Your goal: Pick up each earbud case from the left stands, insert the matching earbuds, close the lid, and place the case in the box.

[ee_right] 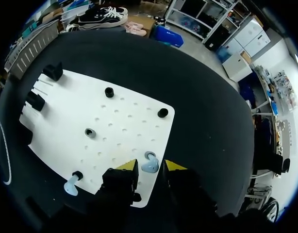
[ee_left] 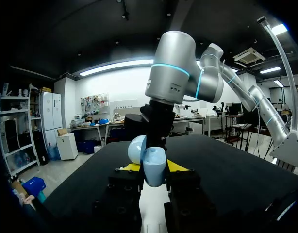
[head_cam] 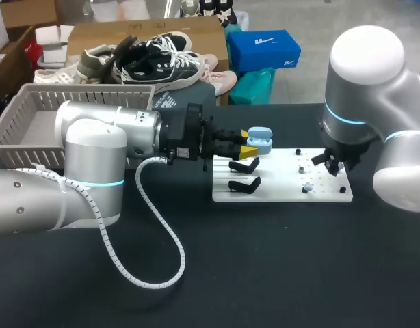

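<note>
A light blue earbud case (head_cam: pixel 259 141) with its lid up hangs in the air over the left end of the white board (head_cam: pixel 282 193). My left gripper (head_cam: pixel 247 142) is shut on it. The left wrist view shows the case (ee_left: pixel 153 165) between the yellow tips of that left gripper (ee_left: pixel 153 168), lid (ee_left: pixel 137 148) tipped open. Two empty black stands (head_cam: pixel 244 166) sit under it. My right gripper (ee_right: pixel 150 166) stands open and low over the board's right end, with a light blue earbud (ee_right: pixel 149 163) lying between its tips. A second earbud (ee_right: pixel 70 187) rests by a black peg (ee_right: pixel 77 174).
A grey slatted basket (head_cam: pixel 32 113) stands at the back left of the table. The left arm's white cable (head_cam: pixel 159 229) loops over the black tabletop in front. Several black pegs (ee_right: pixel 109 91) and small holes dot the white board (ee_right: pixel 124 121).
</note>
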`<control>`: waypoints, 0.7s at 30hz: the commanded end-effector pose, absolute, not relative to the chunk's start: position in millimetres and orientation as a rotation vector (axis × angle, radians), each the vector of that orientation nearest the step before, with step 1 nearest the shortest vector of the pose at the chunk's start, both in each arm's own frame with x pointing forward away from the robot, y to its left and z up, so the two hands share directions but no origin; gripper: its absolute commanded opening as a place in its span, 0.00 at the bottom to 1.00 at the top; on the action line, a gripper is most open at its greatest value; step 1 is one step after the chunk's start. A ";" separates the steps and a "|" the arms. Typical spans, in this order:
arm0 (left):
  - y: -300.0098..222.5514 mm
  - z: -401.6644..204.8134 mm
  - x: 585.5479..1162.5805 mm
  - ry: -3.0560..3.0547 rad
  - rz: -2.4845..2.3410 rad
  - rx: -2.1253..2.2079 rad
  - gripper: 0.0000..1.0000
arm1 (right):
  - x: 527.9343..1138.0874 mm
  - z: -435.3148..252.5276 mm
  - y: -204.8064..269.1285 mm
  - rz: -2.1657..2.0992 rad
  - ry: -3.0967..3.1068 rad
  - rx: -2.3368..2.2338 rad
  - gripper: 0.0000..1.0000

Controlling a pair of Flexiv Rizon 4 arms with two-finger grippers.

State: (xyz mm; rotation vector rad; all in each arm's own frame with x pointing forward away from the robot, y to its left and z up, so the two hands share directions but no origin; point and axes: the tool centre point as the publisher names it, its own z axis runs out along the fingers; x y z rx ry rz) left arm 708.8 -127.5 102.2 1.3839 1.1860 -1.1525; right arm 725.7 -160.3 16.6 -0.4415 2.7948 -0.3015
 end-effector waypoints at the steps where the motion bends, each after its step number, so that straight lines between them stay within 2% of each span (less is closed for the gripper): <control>1: -127.9 102.0 707.5 1.187 -1.147 1.380 0.00 | 725.9 15.4 -159.5 -0.304 2.795 -0.439 0.22; 2: -127.9 102.0 707.5 1.187 -1.147 1.380 0.00 | 725.8 15.5 -159.4 -0.304 2.795 -0.440 0.22; 5: -127.9 102.0 707.5 1.187 -1.147 1.380 0.00 | 725.8 15.5 -159.3 -0.304 2.795 -0.444 0.12; 7: -127.9 102.0 707.5 1.187 -1.147 1.380 0.00 | 725.9 15.6 -159.3 -0.305 2.796 -0.446 0.00; 21: -127.9 102.0 707.5 1.187 -1.147 1.380 0.00 | 721.3 21.7 -160.4 -0.301 2.790 -0.431 0.00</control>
